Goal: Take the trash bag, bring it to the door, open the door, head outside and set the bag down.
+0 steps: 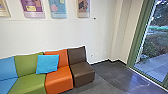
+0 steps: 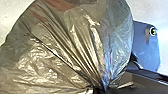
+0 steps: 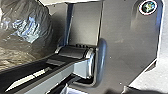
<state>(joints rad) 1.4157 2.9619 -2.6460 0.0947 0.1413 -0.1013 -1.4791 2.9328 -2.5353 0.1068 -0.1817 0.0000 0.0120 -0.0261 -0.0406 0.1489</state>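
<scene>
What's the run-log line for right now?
left gripper: holding trash bag | place: indoors | head view: modular sofa, green-framed glass panel at right

Floor (image 1: 113,72) gives passage between the obstructing brown seat (image 1: 82,71) and green-framed glass (image 1: 153,56).

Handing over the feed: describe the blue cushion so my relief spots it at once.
Find the white wall with posters; below it stands a row of coloured seats. The cushion leans across the green and orange backrests. Unlike the blue seat, it is a small loose square.
</scene>
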